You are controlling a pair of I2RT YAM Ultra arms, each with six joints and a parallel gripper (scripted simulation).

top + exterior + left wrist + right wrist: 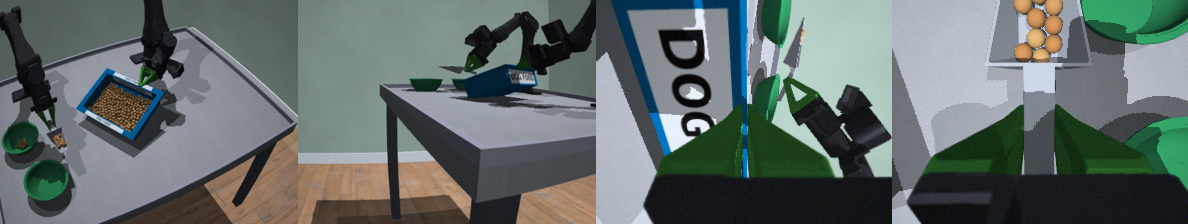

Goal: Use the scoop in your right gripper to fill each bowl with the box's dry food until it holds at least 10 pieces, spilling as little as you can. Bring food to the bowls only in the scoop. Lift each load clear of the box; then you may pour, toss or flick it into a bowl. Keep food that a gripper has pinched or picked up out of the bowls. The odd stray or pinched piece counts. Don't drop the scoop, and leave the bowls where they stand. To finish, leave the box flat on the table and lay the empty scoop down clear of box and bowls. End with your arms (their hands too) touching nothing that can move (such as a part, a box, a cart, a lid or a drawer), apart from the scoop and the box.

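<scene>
One loaded scoop (51, 136) (452, 69) (793, 54) (1039, 81) | long axis outward from right fingers (52, 116) (477, 63), handle gripped | left fingers (153, 76) (525, 64) pinching box (147, 114) (489, 83) (738, 60)

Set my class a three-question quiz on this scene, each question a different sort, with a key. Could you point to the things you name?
1. True or false: the right gripper (53, 128) (467, 70) (785, 78) (1039, 112) holds the scoop (51, 135) (452, 69) (793, 56) (1039, 125) by its handle.

2. The box (149, 114) (489, 84) (739, 50) is:
A) flat on the table
B) upside down
C) tilted

3. Fill in: of the two green bowls (20, 151) (46, 196) (426, 85) (458, 84) (783, 25) (767, 100) (1142, 32) (1172, 142), ___ contains food.

Key: 1 true; 2 C; 3 one
</scene>
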